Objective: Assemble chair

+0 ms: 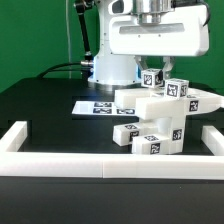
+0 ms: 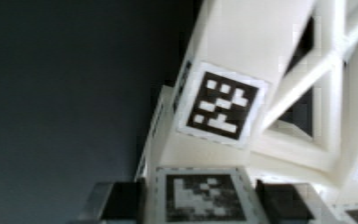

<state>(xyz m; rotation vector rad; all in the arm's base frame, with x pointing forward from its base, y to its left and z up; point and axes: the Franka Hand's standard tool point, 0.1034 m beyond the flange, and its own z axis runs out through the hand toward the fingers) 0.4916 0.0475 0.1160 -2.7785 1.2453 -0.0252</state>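
border rail (image 1: 22, 137): low white rail, runs along the front and up both sides of the black tabletop (image 1: 45, 110)
marker board (image 1: 96, 105): flat white strip with tags, lies on the tabletop at the exterior view's left of the chair parts, near the robot base
chair (image 1: 160, 115): white blocky parts stacked in a cluster right of centre — tagged faces showing, two small blocks low at the front, a slab jutting to the exterior view's right
hand (image 1: 152, 66): comes down from above onto the top of the cluster; fingers visible around a small tagged block — cannot tell if clenched on it or released
wrist view: close white chair frame with a tag (image 2: 222, 104), second tag at the picture edge, blurred
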